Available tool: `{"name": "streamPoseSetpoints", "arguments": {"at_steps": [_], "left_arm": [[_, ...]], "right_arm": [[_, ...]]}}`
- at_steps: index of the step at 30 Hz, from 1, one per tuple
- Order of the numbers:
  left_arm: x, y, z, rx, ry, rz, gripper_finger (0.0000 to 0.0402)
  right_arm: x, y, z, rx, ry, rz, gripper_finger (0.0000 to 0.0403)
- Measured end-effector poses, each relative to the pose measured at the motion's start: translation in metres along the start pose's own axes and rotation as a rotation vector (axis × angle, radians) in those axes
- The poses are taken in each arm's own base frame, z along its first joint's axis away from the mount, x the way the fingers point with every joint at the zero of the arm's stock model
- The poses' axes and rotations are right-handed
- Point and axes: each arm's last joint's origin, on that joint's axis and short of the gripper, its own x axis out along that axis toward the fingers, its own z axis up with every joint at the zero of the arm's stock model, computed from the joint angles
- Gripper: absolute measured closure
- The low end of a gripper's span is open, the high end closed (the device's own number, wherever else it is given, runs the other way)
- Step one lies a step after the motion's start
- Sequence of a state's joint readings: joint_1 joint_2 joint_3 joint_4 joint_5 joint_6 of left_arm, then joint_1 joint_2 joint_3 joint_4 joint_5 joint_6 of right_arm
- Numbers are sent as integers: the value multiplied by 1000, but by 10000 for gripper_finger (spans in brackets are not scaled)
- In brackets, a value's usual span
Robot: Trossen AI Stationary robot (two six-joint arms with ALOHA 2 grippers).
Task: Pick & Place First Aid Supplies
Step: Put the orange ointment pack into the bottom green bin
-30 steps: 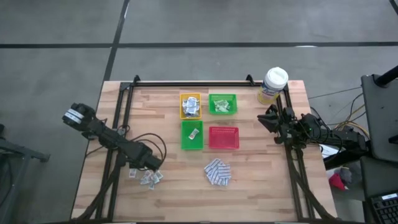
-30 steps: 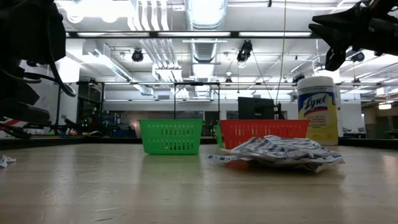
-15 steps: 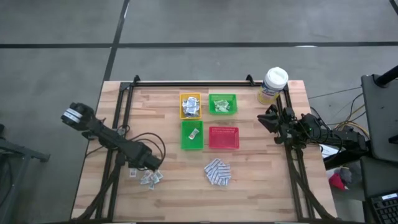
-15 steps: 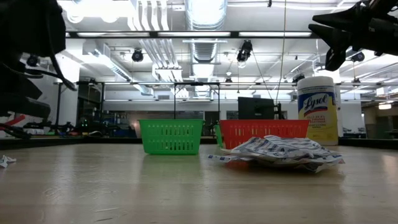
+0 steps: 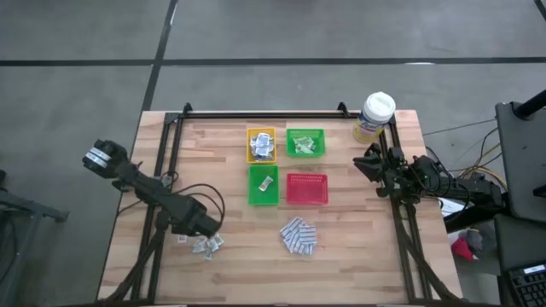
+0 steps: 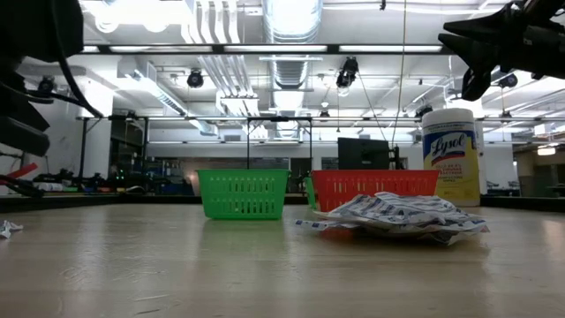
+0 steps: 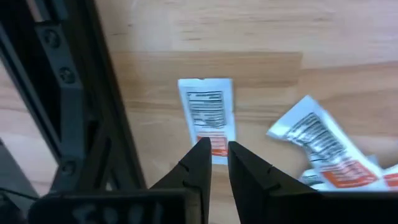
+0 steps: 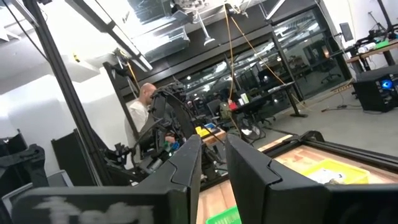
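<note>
Left pincer [image 7: 214, 149]: near bench's left edge, narrow gap, fingertips over a white sachet [image 7: 207, 115], nothing held. Right pincer [image 8: 212, 146]: right edge, narrowly parted, empty.

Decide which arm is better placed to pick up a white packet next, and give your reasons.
Left. The left gripper hangs right over a white packet, jaws slightly apart. The right gripper waits raised by the canister, far from any loose packets.

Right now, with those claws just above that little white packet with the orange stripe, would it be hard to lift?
Probably fiddly: the white sachet lies flat on the wooden table, leaving little edge to pinch. It looks thin and light, so the left gripper might nudge it sideways instead.
</note>
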State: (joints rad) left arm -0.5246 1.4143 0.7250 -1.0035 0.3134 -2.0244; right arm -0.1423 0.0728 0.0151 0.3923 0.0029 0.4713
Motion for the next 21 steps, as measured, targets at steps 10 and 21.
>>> {"name": "streamPoseSetpoints", "arguments": {"at_steps": [10,21], "left_arm": [[5,5,-5,46,-48,1,310],[5,4,-5,-28,-59,-15,238]], "right_arm": [[0,0,0,0,0,0,322],[0,0,0,0,0,0,332]]}}
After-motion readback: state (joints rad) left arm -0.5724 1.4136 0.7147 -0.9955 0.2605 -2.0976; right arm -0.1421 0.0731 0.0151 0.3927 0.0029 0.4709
